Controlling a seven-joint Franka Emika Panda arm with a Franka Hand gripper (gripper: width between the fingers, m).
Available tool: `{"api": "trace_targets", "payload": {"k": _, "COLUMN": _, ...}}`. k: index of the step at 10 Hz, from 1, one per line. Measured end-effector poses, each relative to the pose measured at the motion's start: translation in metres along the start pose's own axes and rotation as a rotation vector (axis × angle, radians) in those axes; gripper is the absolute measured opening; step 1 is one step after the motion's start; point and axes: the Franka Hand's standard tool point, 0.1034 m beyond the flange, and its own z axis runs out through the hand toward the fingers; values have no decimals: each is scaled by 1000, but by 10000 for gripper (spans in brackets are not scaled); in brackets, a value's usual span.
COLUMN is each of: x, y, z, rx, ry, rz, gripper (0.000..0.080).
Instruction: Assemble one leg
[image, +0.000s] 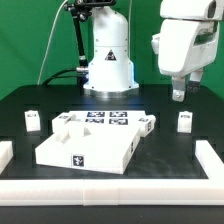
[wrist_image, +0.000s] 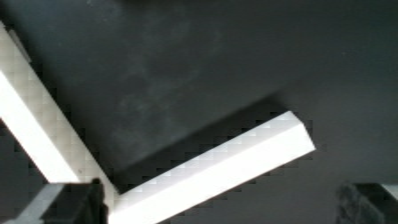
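Note:
Several small white legs with black tags stand on the dark table in the exterior view: one at the exterior view's right (image: 185, 122), one by the panel's back right corner (image: 147, 124), one at the left (image: 32, 121). The wide white square panel (image: 85, 150) lies in the middle front. My gripper (image: 178, 96) hangs high above the table at the right, above the right leg and apart from it. In the wrist view the gripper (wrist_image: 222, 210) is open and empty, its dark fingers (wrist_image: 71, 205) at the frame's edges. No leg shows in the wrist view.
The marker board (image: 108, 118) lies behind the panel, in front of the robot base (image: 108, 60). White border rails run along the table's left (image: 5, 155), right (image: 210, 160) and front (image: 110, 192). Two rails (wrist_image: 222, 160) meeting at a corner show in the wrist view.

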Motion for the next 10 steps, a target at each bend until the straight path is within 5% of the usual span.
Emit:
{"api": "trace_targets", "payload": {"k": 2, "x": 0, "y": 0, "z": 0, "rx": 0, "ry": 0, "rz": -1, "gripper": 650}}
{"api": "trace_targets", "payload": {"k": 4, "x": -18, "y": -7, "z": 5, "rx": -1, "ry": 4, "rz": -94, "gripper": 650}}
{"api": "trace_targets", "payload": {"k": 6, "x": -51, "y": -22, "z": 30, "rx": -3, "ry": 25, "rz": -147, "gripper": 650}}
{"api": "trace_targets", "payload": {"k": 8, "x": -78, "y": -17, "z": 44, "rx": 4, "ry": 26, "rz": -163, "gripper": 650}}
{"api": "trace_targets", "payload": {"k": 10, "x": -77, "y": -18, "z": 44, "rx": 5, "ry": 26, "rz": -152, "gripper": 650}}
